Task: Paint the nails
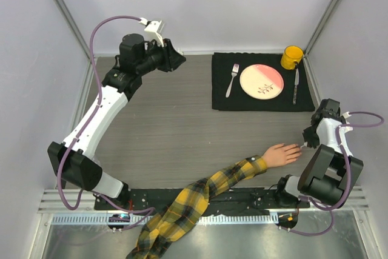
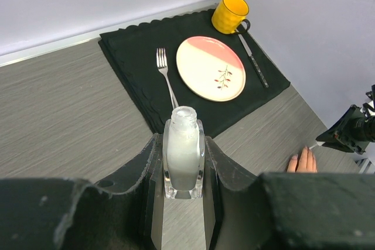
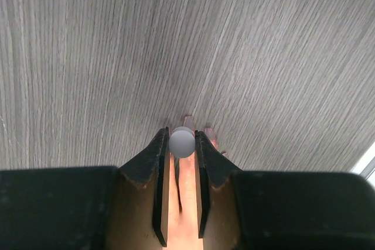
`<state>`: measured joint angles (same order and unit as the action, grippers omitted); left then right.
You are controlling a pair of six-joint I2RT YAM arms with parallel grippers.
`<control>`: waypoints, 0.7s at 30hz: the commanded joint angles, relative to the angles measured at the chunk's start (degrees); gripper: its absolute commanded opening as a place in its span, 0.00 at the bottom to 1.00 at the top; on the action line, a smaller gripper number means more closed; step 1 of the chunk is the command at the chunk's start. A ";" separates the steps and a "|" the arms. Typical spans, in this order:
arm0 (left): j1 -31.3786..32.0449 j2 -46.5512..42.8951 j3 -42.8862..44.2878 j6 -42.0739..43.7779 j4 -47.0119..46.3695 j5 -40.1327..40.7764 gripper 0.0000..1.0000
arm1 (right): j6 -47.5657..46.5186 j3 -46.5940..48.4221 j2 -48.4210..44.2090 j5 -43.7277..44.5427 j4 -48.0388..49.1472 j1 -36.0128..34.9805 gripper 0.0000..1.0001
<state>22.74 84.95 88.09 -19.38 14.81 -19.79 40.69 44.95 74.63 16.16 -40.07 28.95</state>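
A peach mannequin hand (image 1: pixel 280 154) in a yellow-and-black plaid sleeve (image 1: pixel 200 198) lies palm down at the near right of the table. My right gripper (image 3: pixel 181 136) is shut on a round grey-white brush cap (image 3: pixel 181 143), directly above the fingers (image 3: pixel 186 191). Two nails (image 3: pixel 188 122) peek out past the cap. In the top view the right gripper (image 1: pixel 307 142) is at the fingertips. My left gripper (image 2: pixel 184 171) is shut on a small clear bottle (image 2: pixel 184 153) with an open neck, held upright at the far left (image 1: pixel 176 59). The hand (image 2: pixel 303 161) shows at the right edge.
A black placemat (image 1: pixel 224 101) lies at the far right with a pink-and-cream plate (image 1: pixel 261 81), a fork (image 1: pixel 231 80), a knife (image 1: pixel 295 86) and a yellow mug (image 1: pixel 291 57). The sleeve trails off the table's near edge. Walls close in the sides.
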 commanded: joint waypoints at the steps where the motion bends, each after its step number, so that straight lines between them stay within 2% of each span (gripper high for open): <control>1: -0.42 -0.22 2.52 -0.57 -2.77 -1.57 0.00 | 0.80 0.14 -0.19 0.71 1.14 0.14 0.00; 21: -0.33 -1.45 1.02 0.57 -6.28 -2.09 0.00 | -0.08 1.55 -2.82 1.24 -2.47 0.14 0.00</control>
<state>22.74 84.95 88.09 -19.31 13.06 -20.58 40.73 44.95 73.95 16.21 -42.00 28.95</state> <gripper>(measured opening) 0.294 0.222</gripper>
